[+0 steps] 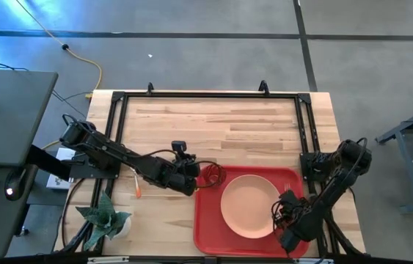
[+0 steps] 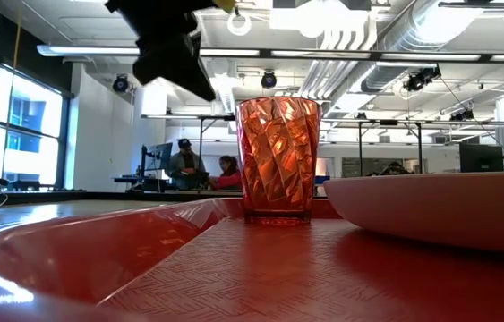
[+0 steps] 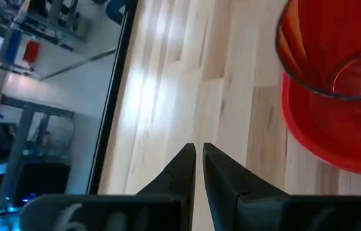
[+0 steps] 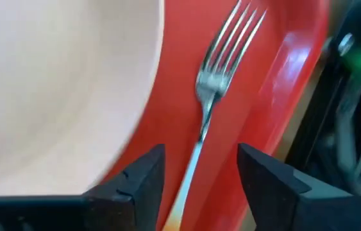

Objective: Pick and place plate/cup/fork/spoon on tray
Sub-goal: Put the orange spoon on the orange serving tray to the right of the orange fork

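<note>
right tool (image 4: 199, 170) spread wide over the fork (image 4: 222, 70); left tool (image 3: 199, 160) nearly closed, empty.

An open industrial lab or workshop space, judging by exposed ceiling ducts (image 2: 413, 36), strip lights, tall windows (image 2: 19, 134), seated people at monitors (image 2: 202, 170), a polished concrete floor (image 1: 191, 59) and a framed wooden desk (image 1: 213, 125).

Bright overhead light; fork (image 4: 215, 83) blurred, cup (image 2: 277, 159) glinting.
</note>
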